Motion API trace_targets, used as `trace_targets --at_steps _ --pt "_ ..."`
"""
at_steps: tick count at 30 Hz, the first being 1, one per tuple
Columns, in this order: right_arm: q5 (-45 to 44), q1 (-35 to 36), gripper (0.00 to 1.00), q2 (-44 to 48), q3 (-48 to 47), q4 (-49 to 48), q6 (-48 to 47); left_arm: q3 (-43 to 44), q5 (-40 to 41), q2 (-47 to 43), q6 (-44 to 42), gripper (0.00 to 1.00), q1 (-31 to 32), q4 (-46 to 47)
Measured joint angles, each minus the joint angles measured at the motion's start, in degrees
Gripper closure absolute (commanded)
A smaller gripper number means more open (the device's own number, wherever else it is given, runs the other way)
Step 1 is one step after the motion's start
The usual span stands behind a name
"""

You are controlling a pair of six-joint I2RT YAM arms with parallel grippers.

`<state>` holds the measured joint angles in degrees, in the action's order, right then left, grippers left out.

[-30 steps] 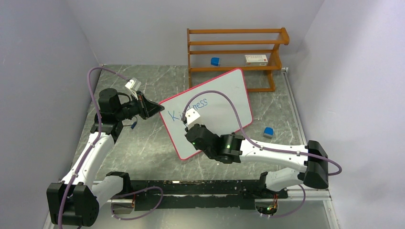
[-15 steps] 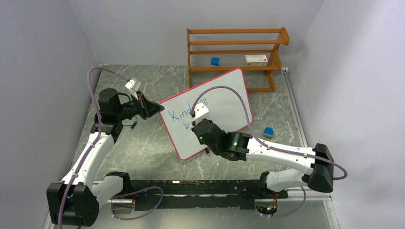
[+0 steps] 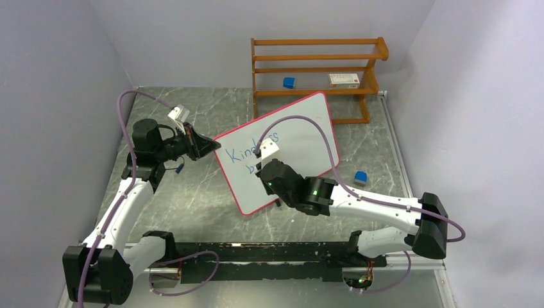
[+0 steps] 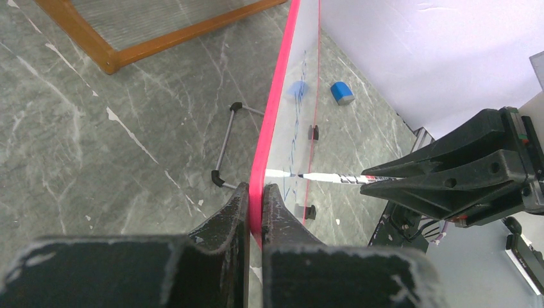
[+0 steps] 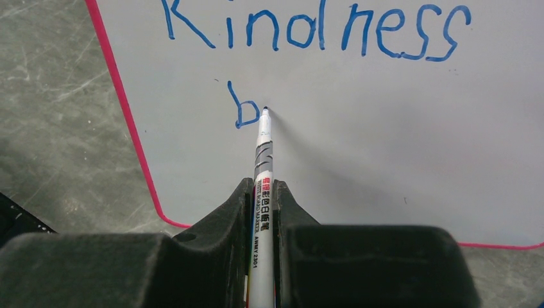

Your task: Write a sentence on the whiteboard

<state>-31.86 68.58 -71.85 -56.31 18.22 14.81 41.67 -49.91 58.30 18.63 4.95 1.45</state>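
The whiteboard (image 3: 301,128), white with a pink rim (image 4: 276,102), stands tilted on the marble table. My left gripper (image 3: 208,146) is shut on its left edge, and the rim sits pinched between the two fingers (image 4: 256,192). My right gripper (image 5: 262,186) is shut on a white marker (image 5: 263,167). The marker's blue tip touches the board just right of a blue "b" (image 5: 242,109). Above that is the sentence's first line, "Kindness" (image 5: 314,29). In the top view the right gripper (image 3: 260,168) covers part of the lettering.
A wooden rack (image 3: 314,64) stands behind the board, holding a blue block (image 3: 289,82) and a white box (image 3: 344,79). Another blue block (image 3: 361,178) lies on the table right of the board. The board's wire stand (image 4: 228,144) props it from behind.
Over the last second my right gripper slid a little right with the marker, uncovering a fresh "b" below "Kindness". In the last half second it barely moved. The left arm kept still.
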Motion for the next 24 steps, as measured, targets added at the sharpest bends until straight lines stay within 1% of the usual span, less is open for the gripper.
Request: trace_targets --at_steps 15,24 --pt "0.35 -0.35 1.00 -0.61 0.00 -0.07 0.24 0.00 0.02 0.00 -0.02 0.95 0.00 0.00" --pt "-0.98 -0.68 1.00 -0.52 0.00 0.13 0.50 0.00 0.13 0.07 -0.02 0.95 0.00 0.00"
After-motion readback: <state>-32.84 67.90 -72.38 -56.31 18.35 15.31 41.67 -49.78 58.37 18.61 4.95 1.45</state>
